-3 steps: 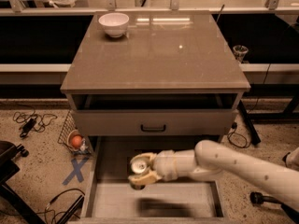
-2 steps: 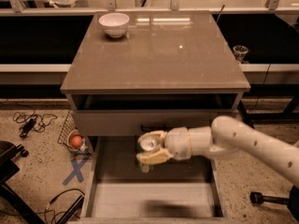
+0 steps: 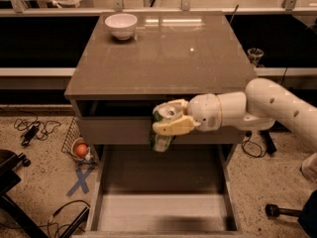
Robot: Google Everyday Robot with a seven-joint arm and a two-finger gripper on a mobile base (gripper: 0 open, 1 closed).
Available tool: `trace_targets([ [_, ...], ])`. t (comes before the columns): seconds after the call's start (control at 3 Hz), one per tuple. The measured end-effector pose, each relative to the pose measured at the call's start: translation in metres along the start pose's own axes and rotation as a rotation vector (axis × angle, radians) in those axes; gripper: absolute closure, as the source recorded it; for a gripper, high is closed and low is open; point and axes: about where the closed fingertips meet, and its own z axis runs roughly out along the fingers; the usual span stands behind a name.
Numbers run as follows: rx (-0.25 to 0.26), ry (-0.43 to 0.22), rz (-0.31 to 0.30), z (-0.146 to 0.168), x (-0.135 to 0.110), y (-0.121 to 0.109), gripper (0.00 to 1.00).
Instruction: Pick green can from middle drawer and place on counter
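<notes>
Gripper (image 3: 166,117) being raised at cabinet front, jaws being pressed tight around green can (image 3: 160,142); can being held tilted above middle drawer (image 3: 163,192), just below counter (image 3: 163,53) edge, likely for clearance.

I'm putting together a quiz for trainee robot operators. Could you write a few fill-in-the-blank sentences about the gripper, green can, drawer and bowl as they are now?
1. The gripper is ____ on the green can.
2. The can hangs ____ the floor of the middle drawer, not touching it.
3. That drawer stands ____.
4. On the counter, the white bowl sits near the far ____ corner in the camera view.

Missing words: shut; above; open; left
</notes>
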Motion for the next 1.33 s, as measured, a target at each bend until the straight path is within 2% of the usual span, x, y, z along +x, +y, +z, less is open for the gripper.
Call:
trace_targets([
  [0.33,0.042,-0.035,0.025,-0.015,-0.053,-0.018,1.0],
  [0.67,0.112,-0.041,0.013,-0.014,-0.094,-0.041,1.0],
  [1.0,0.255,-0.011,-0.021,-0.017,-0.137,-0.074,1.0],
  [1.33,0.381,0.043,-0.075,-0.019,-0.163,-0.095,1.0],
])
